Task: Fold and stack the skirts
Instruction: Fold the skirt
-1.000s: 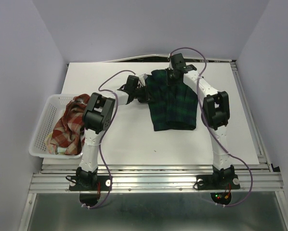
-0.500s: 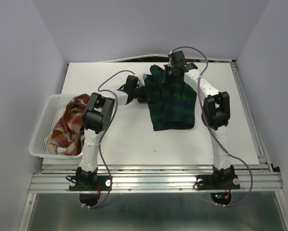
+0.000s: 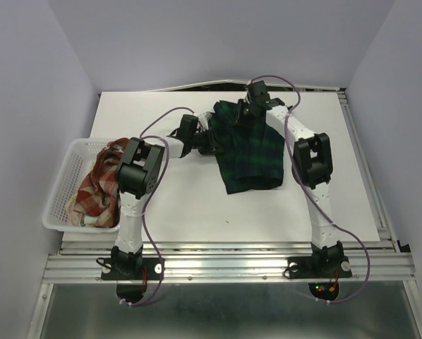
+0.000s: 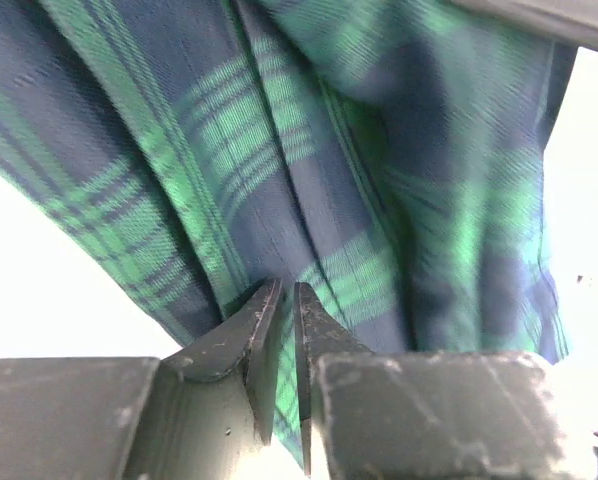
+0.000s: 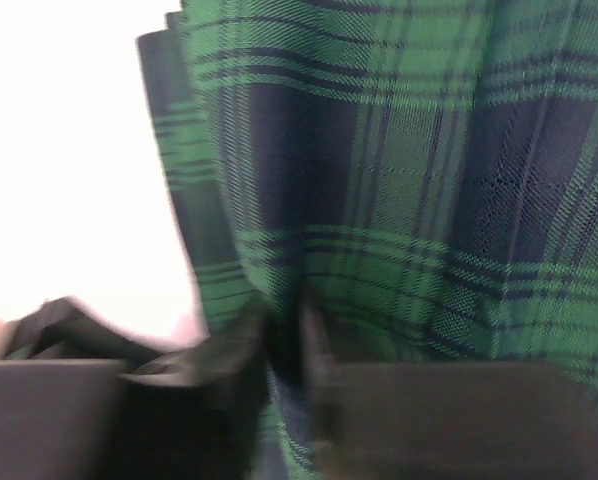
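Observation:
The dark green-navy plaid skirt (image 3: 250,148) lies on the white table (image 3: 183,205), its far end lifted. My left gripper (image 3: 212,140) is slightly open at its left far edge; in the left wrist view the cloth (image 4: 309,180) hangs at the slightly open jaws of that gripper (image 4: 287,292). My right gripper (image 3: 248,109) is slightly open on the skirt's far edge; the right wrist view shows the plaid (image 5: 399,170) between the jaws of that gripper (image 5: 284,315). The red-and-cream plaid skirt (image 3: 98,183) lies in the basket. A pale cloth (image 3: 73,208) peeks out beneath it.
A white plastic mesh basket (image 3: 64,176) stands at the table's left edge. Purple cables loop from both arms above the table's far half. The table's right edge (image 3: 370,191) lies beyond the right arm.
The right gripper has shifted left with the skirt's far edge. The far end has bunched up and moved left and the skirt now lies more slanted.

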You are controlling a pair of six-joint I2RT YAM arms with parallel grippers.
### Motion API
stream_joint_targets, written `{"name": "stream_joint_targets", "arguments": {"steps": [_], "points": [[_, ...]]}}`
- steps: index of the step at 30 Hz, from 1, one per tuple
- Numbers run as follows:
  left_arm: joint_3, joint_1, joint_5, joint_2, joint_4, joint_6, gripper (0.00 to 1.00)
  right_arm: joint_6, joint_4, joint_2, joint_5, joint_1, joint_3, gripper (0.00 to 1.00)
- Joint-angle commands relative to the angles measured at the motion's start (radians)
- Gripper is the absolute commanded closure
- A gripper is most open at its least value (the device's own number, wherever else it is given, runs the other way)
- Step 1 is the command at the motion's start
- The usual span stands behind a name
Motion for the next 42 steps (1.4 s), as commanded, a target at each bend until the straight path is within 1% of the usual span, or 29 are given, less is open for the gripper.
{"name": "stream_joint_targets", "arguments": {"steps": [1, 2, 3, 4, 5, 9, 10, 12, 15, 20, 24, 26, 31, 37, 38, 39, 40, 42], "points": [[-0.124, 0.004, 0.062, -0.175, 0.034, -0.011, 0.75, -0.072, 0.02, 0.002, 0.036, 0.006, -0.025, 0.66], [-0.145, 0.002, 0.068, -0.203, 0.042, -0.015, 0.75, -0.092, -0.001, -0.006, 0.043, 0.006, -0.025, 0.48], [-0.163, 0.002, 0.073, -0.241, 0.053, -0.018, 0.75, -0.106, -0.007, -0.033, 0.049, 0.006, -0.033, 0.45], [-0.192, 0.002, 0.077, -0.254, 0.054, -0.021, 0.74, -0.12, -0.013, -0.05, 0.056, 0.006, -0.039, 0.4], [-0.205, -0.001, 0.087, -0.264, 0.053, -0.028, 0.74, -0.15, -0.024, -0.071, 0.067, 0.006, -0.047, 0.32], [-0.262, -0.034, 0.102, -0.28, 0.066, -0.046, 0.74, -0.228, -0.052, -0.185, 0.119, 0.006, -0.099, 0.32], [-0.266, -0.044, 0.102, -0.277, 0.073, -0.047, 0.74, -0.247, -0.059, -0.225, 0.124, 0.006, -0.125, 0.36], [-0.271, -0.071, 0.097, -0.257, 0.085, -0.054, 0.75, -0.261, -0.089, -0.263, 0.125, 0.006, -0.165, 0.4], [-0.265, -0.088, 0.075, -0.219, 0.093, -0.075, 0.76, -0.267, -0.139, -0.323, 0.083, 0.018, -0.261, 0.42], [-0.279, -0.088, 0.064, -0.192, 0.094, -0.087, 0.78, -0.272, -0.225, -0.329, 0.05, 0.055, -0.376, 0.43], [-0.308, -0.094, 0.054, -0.206, 0.094, -0.072, 0.79, -0.264, -0.222, -0.352, 0.07, 0.098, -0.468, 0.4], [-0.32, -0.096, 0.048, -0.206, 0.097, -0.071, 0.79, -0.253, -0.224, -0.352, 0.07, 0.11, -0.476, 0.38], [-0.337, -0.102, 0.044, -0.2, 0.102, -0.067, 0.79, -0.23, -0.241, -0.349, 0.119, 0.145, -0.476, 0.37], [-0.332, -0.113, 0.036, -0.194, 0.103, -0.072, 0.79, -0.225, -0.257, -0.309, 0.159, 0.165, -0.489, 0.42], [-0.334, -0.117, 0.034, -0.192, 0.103, -0.074, 0.79, -0.229, -0.267, -0.3, 0.155, 0.165, -0.479, 0.51], [-0.334, -0.117, 0.033, -0.189, 0.103, -0.074, 0.79, -0.23, -0.268, -0.297, 0.155, 0.165, -0.478, 0.57], [-0.334, -0.119, 0.031, -0.188, 0.103, -0.077, 0.79, -0.235, -0.271, -0.297, 0.149, 0.165, -0.475, 0.68], [-0.332, -0.119, 0.024, -0.177, 0.097, -0.08, 0.8, -0.244, -0.277, -0.299, 0.132, 0.165, -0.458, 0.8]]}}
